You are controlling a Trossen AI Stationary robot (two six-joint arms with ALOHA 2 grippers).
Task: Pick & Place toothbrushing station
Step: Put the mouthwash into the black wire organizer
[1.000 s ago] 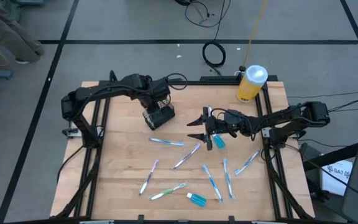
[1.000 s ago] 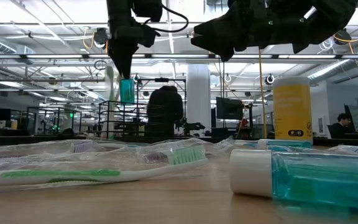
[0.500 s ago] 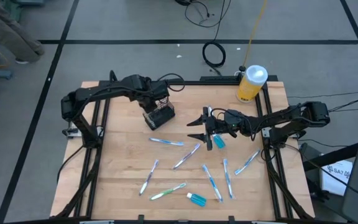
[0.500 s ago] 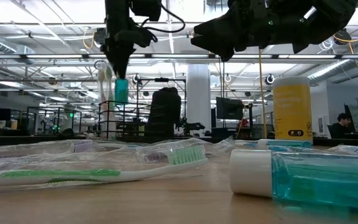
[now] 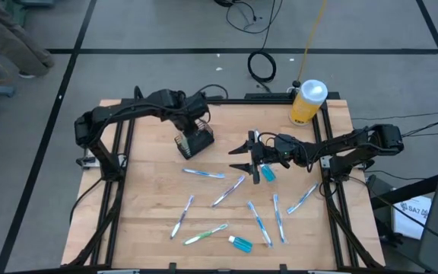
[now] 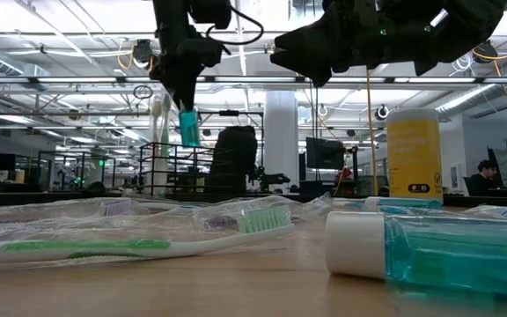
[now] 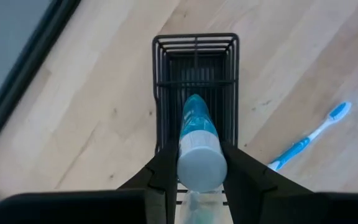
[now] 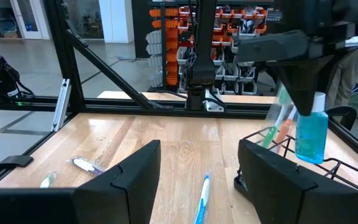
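The left gripper (image 7: 199, 168), fingers clamped on a blue bottle (image 7: 199, 146), hangs it over the caddy (image 7: 196, 62) to drop in; the right gripper (image 5: 243, 157) waits mid-table, fingers wide

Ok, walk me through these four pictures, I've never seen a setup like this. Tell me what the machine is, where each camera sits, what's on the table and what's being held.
It is a robot with two dark arms at a wooden table, each ending in a two-finger pincer.

One camera looks straight down on the table, one sits at table-top height, and one rides on each wrist.

The left pincer is shut on a small blue bottle with a white cap, holding it over a black wire caddy, which already holds some brushes. The right pincer hangs open near the table's middle, holding nothing.

Several toothbrushes lie scattered on the wood, with two more small blue bottles. A tall yellow bottle stands at the far edge.
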